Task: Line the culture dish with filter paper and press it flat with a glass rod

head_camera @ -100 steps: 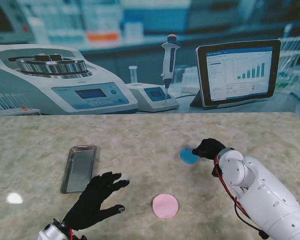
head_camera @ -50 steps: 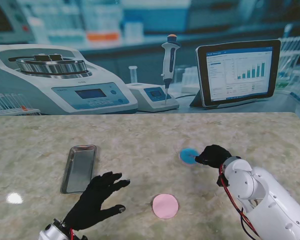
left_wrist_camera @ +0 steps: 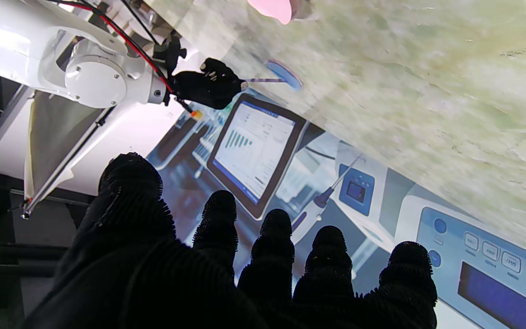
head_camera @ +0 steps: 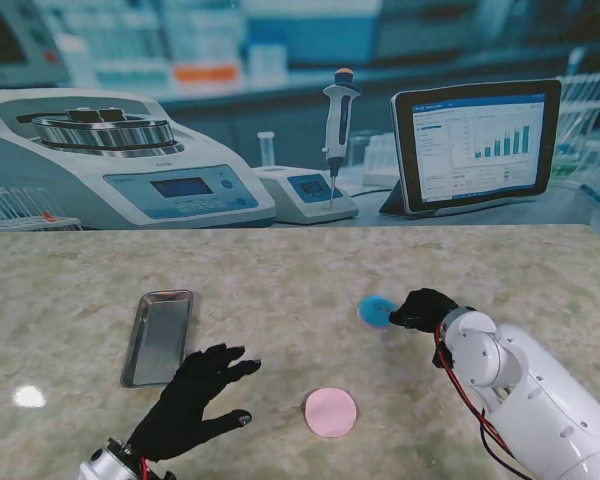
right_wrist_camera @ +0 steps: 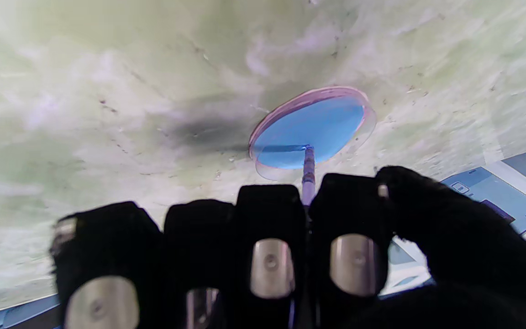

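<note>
A clear culture dish (head_camera: 377,311) (right_wrist_camera: 313,128) lined with blue filter paper lies on the marble table right of centre. My right hand (head_camera: 425,309) (right_wrist_camera: 290,246) is shut on a thin glass rod (right_wrist_camera: 308,176), whose tip rests on the blue paper inside the dish. The left wrist view shows the same rod (left_wrist_camera: 265,81) reaching from that hand to the dish (left_wrist_camera: 283,75). A pink disc (head_camera: 331,412) (left_wrist_camera: 272,8) lies nearer to me at the centre. My left hand (head_camera: 190,400) (left_wrist_camera: 244,274) hovers open, fingers spread, left of the pink disc and holding nothing.
A shallow metal tray (head_camera: 160,336) sits on the table's left, just beyond my left hand. The backdrop behind the table shows a centrifuge (head_camera: 110,150), a pipette (head_camera: 338,120) and a tablet screen (head_camera: 477,145).
My right hand with the rod drew back slightly to the right, so more of the blue-lined dish shows. The left hand stayed still.
</note>
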Controlling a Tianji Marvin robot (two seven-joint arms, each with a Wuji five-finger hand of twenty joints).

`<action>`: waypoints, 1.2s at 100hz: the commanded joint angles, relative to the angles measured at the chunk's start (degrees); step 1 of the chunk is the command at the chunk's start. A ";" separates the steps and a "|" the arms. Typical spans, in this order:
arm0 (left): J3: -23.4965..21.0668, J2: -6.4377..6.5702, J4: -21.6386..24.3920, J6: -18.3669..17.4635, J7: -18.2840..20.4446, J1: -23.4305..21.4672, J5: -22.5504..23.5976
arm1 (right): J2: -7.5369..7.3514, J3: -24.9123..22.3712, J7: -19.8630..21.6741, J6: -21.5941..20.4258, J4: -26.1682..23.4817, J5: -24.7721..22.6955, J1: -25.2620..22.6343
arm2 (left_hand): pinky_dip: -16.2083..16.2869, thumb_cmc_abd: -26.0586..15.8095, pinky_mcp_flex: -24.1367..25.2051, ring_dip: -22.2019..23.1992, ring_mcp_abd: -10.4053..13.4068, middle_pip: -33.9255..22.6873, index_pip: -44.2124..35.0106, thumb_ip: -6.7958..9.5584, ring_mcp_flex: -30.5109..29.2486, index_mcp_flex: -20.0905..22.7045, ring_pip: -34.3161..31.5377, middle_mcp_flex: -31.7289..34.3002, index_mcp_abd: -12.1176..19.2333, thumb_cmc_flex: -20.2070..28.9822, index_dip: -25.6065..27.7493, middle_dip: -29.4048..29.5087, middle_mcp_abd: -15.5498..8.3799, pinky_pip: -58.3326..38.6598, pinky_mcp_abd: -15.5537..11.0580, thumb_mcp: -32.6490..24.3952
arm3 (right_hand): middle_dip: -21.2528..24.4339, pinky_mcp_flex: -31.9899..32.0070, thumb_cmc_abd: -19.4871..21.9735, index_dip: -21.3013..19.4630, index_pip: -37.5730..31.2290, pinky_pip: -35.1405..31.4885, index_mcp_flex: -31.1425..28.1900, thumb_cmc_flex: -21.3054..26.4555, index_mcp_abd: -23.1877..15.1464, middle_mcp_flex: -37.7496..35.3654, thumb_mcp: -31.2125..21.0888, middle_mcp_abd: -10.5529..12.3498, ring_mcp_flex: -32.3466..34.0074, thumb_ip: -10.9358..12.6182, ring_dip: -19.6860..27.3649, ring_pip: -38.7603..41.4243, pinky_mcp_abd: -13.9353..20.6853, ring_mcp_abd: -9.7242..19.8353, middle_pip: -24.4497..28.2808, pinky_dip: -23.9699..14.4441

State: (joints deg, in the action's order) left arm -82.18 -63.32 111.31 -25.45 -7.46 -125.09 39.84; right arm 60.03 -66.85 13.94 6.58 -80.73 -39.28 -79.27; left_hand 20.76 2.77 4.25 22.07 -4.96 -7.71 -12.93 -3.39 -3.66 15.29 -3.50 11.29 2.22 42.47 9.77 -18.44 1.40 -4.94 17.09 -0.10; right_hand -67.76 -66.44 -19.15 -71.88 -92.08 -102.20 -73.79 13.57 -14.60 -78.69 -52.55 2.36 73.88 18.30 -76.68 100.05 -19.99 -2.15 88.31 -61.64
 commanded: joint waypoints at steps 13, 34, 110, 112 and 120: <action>-0.21 0.10 0.48 0.15 0.58 -0.33 0.05 | 0.60 2.72 -0.01 0.33 4.02 1.43 3.22 | -2.39 -1.79 0.15 -0.89 2.03 1.33 -0.54 1.34 1.58 -1.32 0.96 -2.26 1.59 -0.02 0.35 0.99 -1.91 2.92 -2.04 1.46 | -1.22 -2.41 0.99 -0.07 -3.95 -17.77 -4.17 -0.96 5.82 -3.91 0.05 1.40 1.28 1.12 -1.97 6.35 -0.38 7.91 11.45 -1.74; -0.57 0.12 0.45 0.18 0.79 -0.26 0.07 | 1.09 4.49 -1.52 -0.36 6.76 2.88 5.59 | -2.43 -1.78 0.16 -0.87 2.05 1.34 -0.54 1.34 1.58 -1.32 0.94 -2.27 1.67 -0.04 0.35 0.99 -1.89 2.89 -2.04 1.46 | -1.22 -2.44 0.92 -0.07 -3.95 -17.77 -4.17 -1.10 5.82 -3.91 0.05 1.40 1.30 1.12 -1.97 6.30 -0.27 7.99 11.45 -1.71; -0.61 0.02 0.10 -0.48 0.36 -0.44 -0.22 | 0.23 -4.76 -0.48 -1.64 -5.68 -1.74 -7.30 | -2.65 -1.80 0.16 -0.96 2.14 1.39 -0.52 1.34 1.54 -1.33 0.97 -2.27 2.02 -0.07 0.33 1.01 -1.97 2.92 -2.02 1.46 | -1.22 -2.42 1.10 -0.07 -3.95 -17.77 -4.17 -0.96 5.82 -3.91 0.18 1.40 1.29 0.89 -1.91 6.30 -0.33 7.96 11.45 -1.69; -0.59 0.02 0.09 -0.50 0.33 -0.42 -0.22 | 0.22 -4.70 -0.47 -1.63 -5.49 -1.75 -7.20 | -2.65 -1.80 0.16 -0.96 2.07 1.37 -0.51 1.34 1.58 -1.38 0.98 -2.24 2.01 -0.06 0.33 1.00 -1.90 2.92 -2.02 1.46 | -1.22 -2.42 1.13 -0.07 -3.95 -17.77 -4.17 -0.98 5.82 -3.91 0.21 1.40 1.29 0.88 -1.91 6.30 -0.32 7.96 11.45 -1.69; -0.54 0.02 0.08 -0.52 0.32 -0.37 -0.25 | 0.20 -4.15 -0.27 -1.41 -4.52 -1.51 -6.45 | -2.67 -1.81 0.15 -0.97 2.09 1.36 -0.50 1.33 1.57 -1.41 0.98 -2.25 2.01 -0.11 0.33 0.99 -1.97 2.92 -2.02 1.49 | -1.22 -2.41 1.07 -0.07 -3.95 -17.77 -4.17 -0.88 5.82 -3.91 0.18 1.40 1.29 0.90 -1.90 6.30 -0.34 7.96 11.45 -1.69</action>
State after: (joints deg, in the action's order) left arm -82.82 -63.31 111.34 -25.83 -7.20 -125.12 39.65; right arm 60.26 -71.63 13.17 4.68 -86.41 -41.05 -86.12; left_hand 20.73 2.77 4.23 21.97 -4.88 -7.71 -12.93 -3.39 -3.66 15.29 -3.49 11.29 2.22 42.47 9.78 -18.44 1.40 -4.85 17.09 -0.09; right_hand -67.81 -66.46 -19.14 -71.88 -92.09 -102.21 -73.81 13.57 -14.00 -78.72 -52.53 2.40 73.89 18.31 -76.68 100.06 -19.95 -2.05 88.38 -61.66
